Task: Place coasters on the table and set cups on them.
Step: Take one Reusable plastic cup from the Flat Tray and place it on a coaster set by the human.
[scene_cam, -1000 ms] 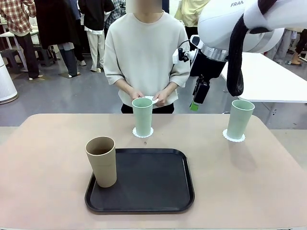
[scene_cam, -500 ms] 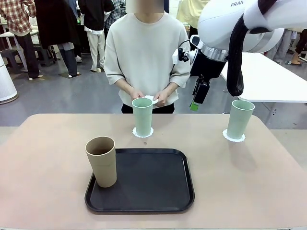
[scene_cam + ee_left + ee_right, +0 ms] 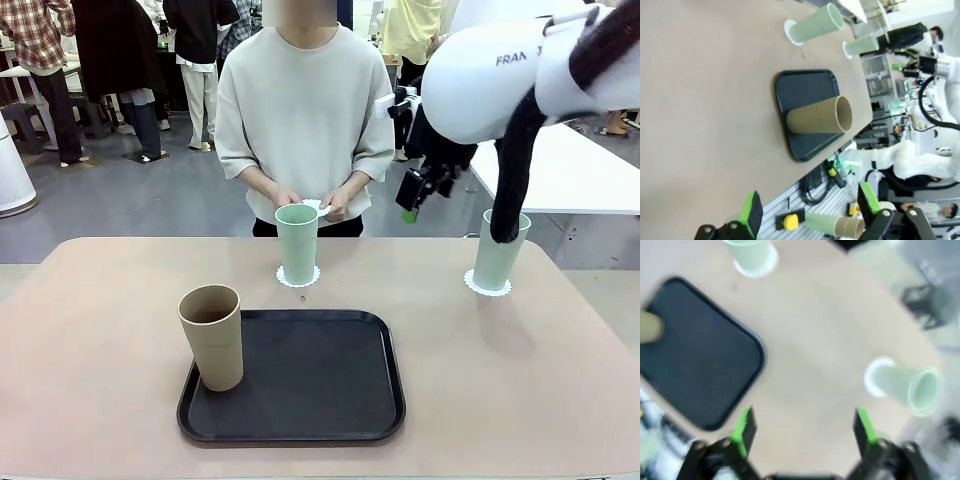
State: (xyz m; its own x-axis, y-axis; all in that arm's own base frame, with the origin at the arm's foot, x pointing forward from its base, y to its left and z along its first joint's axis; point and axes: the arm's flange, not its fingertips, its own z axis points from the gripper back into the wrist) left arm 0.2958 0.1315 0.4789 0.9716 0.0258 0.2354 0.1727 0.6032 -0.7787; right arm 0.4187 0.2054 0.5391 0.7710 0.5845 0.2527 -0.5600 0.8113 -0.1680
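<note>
A tan cup (image 3: 210, 335) stands on the left edge of the black tray (image 3: 310, 380). One mint cup (image 3: 297, 243) stands on a white coaster (image 3: 298, 278) at the middle of the table (image 3: 100, 300). The other mint cup (image 3: 498, 252) stands on a coaster (image 3: 487, 288) at the right. The person's hands hold another white coaster (image 3: 316, 208) behind the middle cup. My right gripper (image 3: 415, 195) hangs open and empty high over the far right; its view, blurred, shows the right mint cup (image 3: 905, 385) below my right gripper (image 3: 805, 427). My left gripper (image 3: 810, 207) is open and empty, far from the tan cup (image 3: 817, 116).
A white rectangular table (image 3: 570, 170) stands behind at the right. My right arm's large white body (image 3: 500, 80) hangs over the right cup. Other people stand in the background. Bare tabletop lies left of the tray and between the two mint cups.
My right arm has swung and turned, its body now dropping in front of the right cup's top; the gripper stays high and open. Cups, coasters and the person's hands have not moved.
</note>
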